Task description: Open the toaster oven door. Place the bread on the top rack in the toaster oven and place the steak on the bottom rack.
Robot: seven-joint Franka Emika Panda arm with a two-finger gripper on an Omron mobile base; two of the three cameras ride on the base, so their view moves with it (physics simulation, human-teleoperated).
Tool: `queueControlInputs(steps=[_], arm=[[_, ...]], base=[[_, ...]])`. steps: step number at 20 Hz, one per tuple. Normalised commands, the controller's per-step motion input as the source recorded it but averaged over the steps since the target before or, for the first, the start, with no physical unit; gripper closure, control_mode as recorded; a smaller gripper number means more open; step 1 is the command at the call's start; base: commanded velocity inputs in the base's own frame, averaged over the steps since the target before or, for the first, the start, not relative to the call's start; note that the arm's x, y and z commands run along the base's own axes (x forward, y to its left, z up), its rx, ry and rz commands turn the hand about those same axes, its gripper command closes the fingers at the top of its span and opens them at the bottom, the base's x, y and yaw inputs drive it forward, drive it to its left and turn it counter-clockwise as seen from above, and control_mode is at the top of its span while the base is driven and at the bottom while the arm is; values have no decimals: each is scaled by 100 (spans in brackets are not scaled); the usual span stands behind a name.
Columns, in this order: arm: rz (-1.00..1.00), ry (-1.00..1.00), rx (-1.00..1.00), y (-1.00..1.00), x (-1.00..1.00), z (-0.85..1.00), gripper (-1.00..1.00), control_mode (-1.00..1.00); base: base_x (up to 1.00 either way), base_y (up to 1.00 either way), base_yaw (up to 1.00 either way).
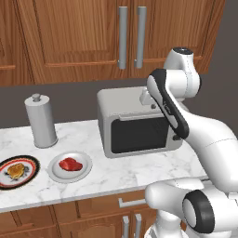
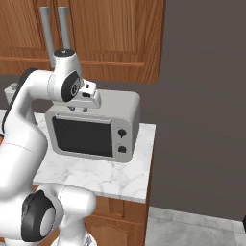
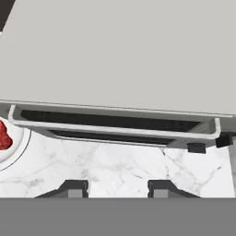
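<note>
Writing: none legible on any item.

Oven (image 1: 139, 122): light-grey box on the marble desk (image 1: 107, 172), taken as landmark. Door (image 2: 84, 135) shut, dark glass, grey bar handle (image 3: 113, 129) along its top edge; two dark knobs (image 2: 121, 141) on the panel beside the door. Racks hidden behind the glass.

White plate (image 1: 69, 167): on the desk left of the oven, near it; holds the steak (image 1: 70, 164), red, flat.

Patterned plate (image 1: 17, 172), dark-rimmed: farther left of the oven, just beside the white plate; holds the bread (image 1: 16, 170), golden-brown.

Grey canister (image 1: 40, 121): upright, lidded, left of the oven and behind the plates; contents unseen.

Jaws (image 3: 117, 188): above the oven's front top edge, over the handle, pointing down; released, tips parted, nothing between them.

Wooden cabinets (image 1: 79, 37): above the oven.
</note>
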Motion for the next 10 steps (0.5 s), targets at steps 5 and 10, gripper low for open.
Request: queueControlInputs(steps=[5,10], arm=[[0,0,0,0,0,0,-100,100],[0,0,0,0,0,0,-100,100]], base=[[0,0,0],[0,3,0]])
